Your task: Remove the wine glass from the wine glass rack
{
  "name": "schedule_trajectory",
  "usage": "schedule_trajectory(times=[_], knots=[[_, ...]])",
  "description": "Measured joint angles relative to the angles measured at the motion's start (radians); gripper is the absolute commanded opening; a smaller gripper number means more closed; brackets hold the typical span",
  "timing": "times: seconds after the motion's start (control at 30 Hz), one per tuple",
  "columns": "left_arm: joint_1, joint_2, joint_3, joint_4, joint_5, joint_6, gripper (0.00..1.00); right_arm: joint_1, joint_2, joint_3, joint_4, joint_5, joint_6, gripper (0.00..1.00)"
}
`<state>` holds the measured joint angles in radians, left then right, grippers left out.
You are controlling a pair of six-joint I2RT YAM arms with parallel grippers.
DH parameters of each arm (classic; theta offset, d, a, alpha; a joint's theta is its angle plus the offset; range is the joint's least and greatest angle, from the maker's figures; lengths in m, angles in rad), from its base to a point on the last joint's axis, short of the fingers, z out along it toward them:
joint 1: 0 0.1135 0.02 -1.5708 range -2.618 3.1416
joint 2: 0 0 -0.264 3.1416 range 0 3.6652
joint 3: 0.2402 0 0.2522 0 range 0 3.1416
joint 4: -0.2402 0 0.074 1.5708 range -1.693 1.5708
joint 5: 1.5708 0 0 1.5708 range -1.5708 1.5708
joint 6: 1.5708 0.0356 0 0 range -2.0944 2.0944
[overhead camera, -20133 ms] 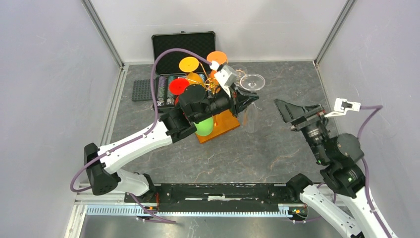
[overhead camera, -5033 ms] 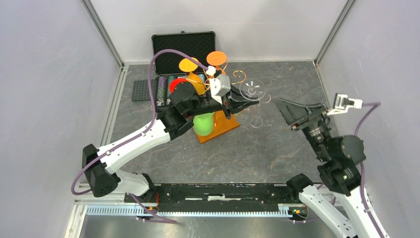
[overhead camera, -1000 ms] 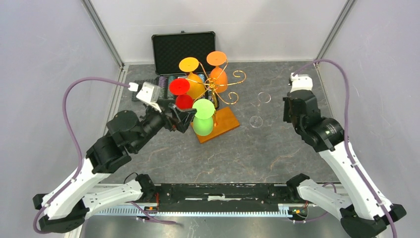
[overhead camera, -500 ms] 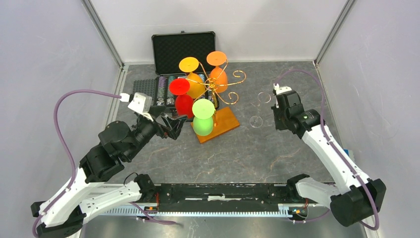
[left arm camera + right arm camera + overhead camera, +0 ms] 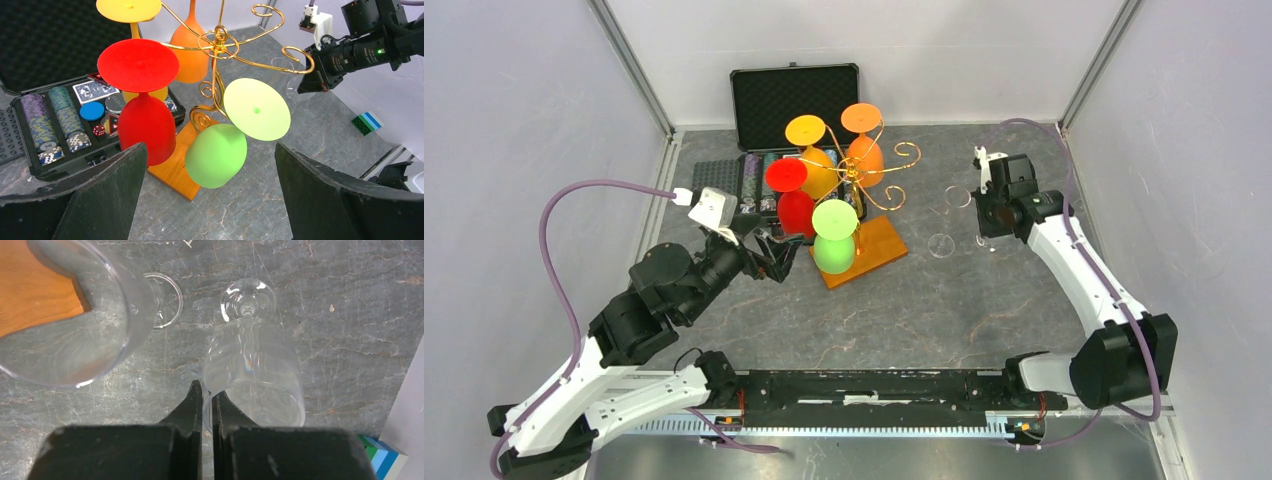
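Looks like a lab robot cell, not a home or shop. Boxed in by plain pale walls (image 5: 514, 150) on aluminium posts (image 5: 629, 65) at 11 and 1 o'clock. Floored with a slate-look table (image 5: 904, 310). Fitted at 6 o'clock with a black rail (image 5: 874, 385) carrying two white arms (image 5: 584, 390) trailing purple cables (image 5: 545, 230). Stocked with props only: a rack (image 5: 884, 245) of coloured glasses (image 5: 834, 218) toward 12, a case (image 5: 794, 100) of chips behind.

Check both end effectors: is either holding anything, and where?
Left end effector open, holding nothing. Right end effector shut at rim of clear glass; grip cannot be told.
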<state>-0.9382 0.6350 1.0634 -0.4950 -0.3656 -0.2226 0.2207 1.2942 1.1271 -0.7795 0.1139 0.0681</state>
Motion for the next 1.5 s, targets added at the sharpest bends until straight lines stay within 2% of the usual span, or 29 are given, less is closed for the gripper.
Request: schedule_trajectory(times=[0.27, 0.53, 0.8, 0.97, 1.13, 1.4, 1.5], knots=[[0.000, 0.001, 0.000, 0.000, -0.001, 0.000, 1.00, -0.030, 0.060, 0.064, -0.009, -0.026, -0.035, 0.29], [0.000, 0.001, 0.000, -0.001, -0.002, 0.000, 1.00, -0.054, 0.113, 0.182, -0.012, 0.005, -0.047, 0.37], [0.000, -0.003, 0.000, -0.019, -0.008, -0.004, 1.00, -0.056, 0.122, 0.272, -0.006, 0.019, -0.042, 0.53], [0.000, -0.008, 0.000, -0.025, 0.001, -0.039, 1.00, -0.057, 0.077, 0.272, 0.017, 0.021, -0.006, 0.58], [0.000, 0.024, 0.002, -0.030, 0.005, -0.105, 1.00, -0.058, -0.048, 0.237, 0.085, -0.016, 0.059, 0.61], [0.000, 0.138, 0.026, -0.026, 0.056, -0.230, 1.00, -0.058, -0.232, 0.102, 0.216, -0.161, 0.177, 0.62], [0.000, 0.180, 0.031, -0.015, 0.077, -0.272, 0.96, -0.058, -0.264, 0.039, 0.258, -0.224, 0.223, 0.62]])
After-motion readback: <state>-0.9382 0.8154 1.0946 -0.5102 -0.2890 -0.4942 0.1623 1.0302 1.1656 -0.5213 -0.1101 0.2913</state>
